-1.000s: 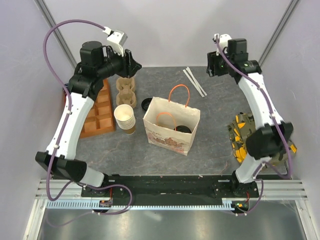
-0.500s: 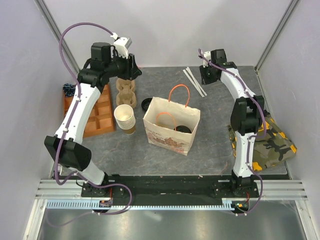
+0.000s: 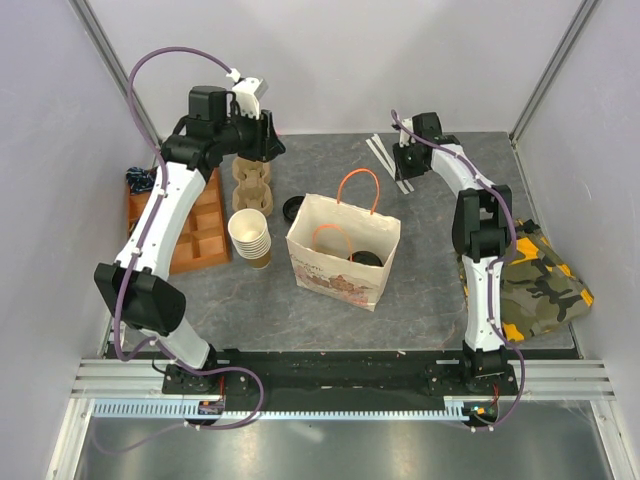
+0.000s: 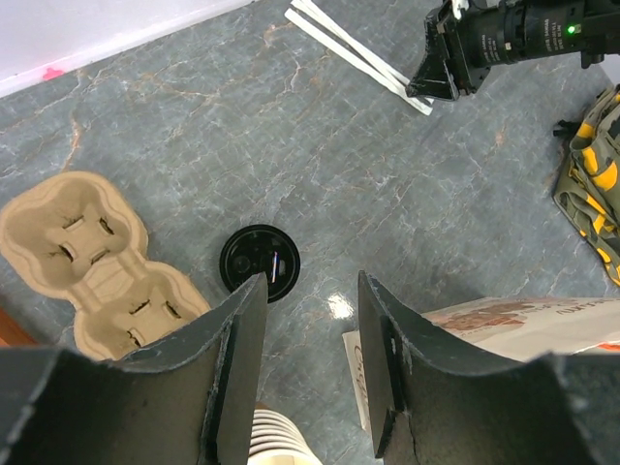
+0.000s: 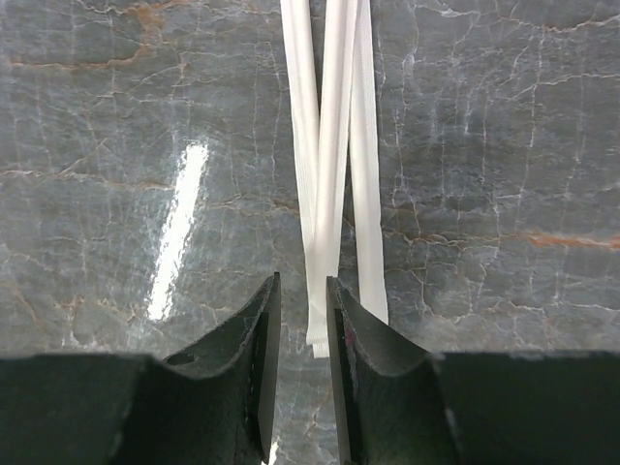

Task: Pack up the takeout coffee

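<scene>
Takeout coffee (image 3: 366,257), black-lidded, in paper bag (image 3: 335,272), left pincer (image 4: 310,286) spread, right pincer (image 5: 302,286) straddling white straw (image 5: 334,145), grip unclear

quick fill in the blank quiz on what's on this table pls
The takeout coffee sits inside the paper ___. Its handles are coloured ___. The right fingers flank the end of a wrapped ___. The left fingers hold ___.
Missing words: bag; orange; straw; nothing.
</scene>
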Tool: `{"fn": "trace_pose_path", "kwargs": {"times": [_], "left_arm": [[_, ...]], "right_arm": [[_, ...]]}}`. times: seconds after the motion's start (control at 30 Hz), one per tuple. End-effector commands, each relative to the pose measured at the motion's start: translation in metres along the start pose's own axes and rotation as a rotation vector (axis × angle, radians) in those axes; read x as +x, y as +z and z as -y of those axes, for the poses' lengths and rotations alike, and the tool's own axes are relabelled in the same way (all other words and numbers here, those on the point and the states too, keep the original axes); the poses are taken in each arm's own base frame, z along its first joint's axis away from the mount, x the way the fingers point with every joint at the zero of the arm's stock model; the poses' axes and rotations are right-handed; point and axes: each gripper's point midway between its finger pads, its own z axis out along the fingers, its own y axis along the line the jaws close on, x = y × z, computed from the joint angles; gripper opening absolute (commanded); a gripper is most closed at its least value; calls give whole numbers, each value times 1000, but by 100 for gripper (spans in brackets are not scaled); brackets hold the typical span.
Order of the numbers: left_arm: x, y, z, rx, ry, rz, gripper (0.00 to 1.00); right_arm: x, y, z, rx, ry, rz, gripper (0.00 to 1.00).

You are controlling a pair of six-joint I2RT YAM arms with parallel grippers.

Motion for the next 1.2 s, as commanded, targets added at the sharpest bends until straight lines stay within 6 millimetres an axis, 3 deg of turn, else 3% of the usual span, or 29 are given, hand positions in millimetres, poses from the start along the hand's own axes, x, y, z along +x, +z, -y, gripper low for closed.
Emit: {"fn": "trace_pose_path", "kwargs": {"times": [0.0, 0.4, 0.57, 0.73, 0.77, 0.93, 0.97, 1.13, 1.17], "left_arm": [[-16, -1, -2, 4, 30, 37, 50], [-17, 5, -4, 5, 25, 33, 50], [-14, 7, -4, 7, 21, 24, 50], [-15, 6, -3, 13, 22, 25, 50], [-15, 7, -3, 11, 22, 26, 50], [-19, 3, -1, 18, 26, 35, 50], [-20, 3, 0, 21, 26, 37, 50], [-23, -2, 3, 30, 24, 44, 50], [-24, -2, 4, 30, 22, 46, 51]], "right_arm": [[-24, 4, 0, -2, 9, 78, 33], [-22, 20, 9, 26, -4, 81, 30], [-22, 18, 5, 8, -3, 83, 12], [-26, 10, 4, 8, -5, 95, 4], [-31, 5, 4, 11, -9, 106, 0], [-49, -28, -4, -1, -8, 158, 0], [-60, -44, -6, -1, -12, 190, 0], [-73, -84, -12, -10, -4, 244, 0], [-81, -100, -13, -6, -7, 272, 0]]}}
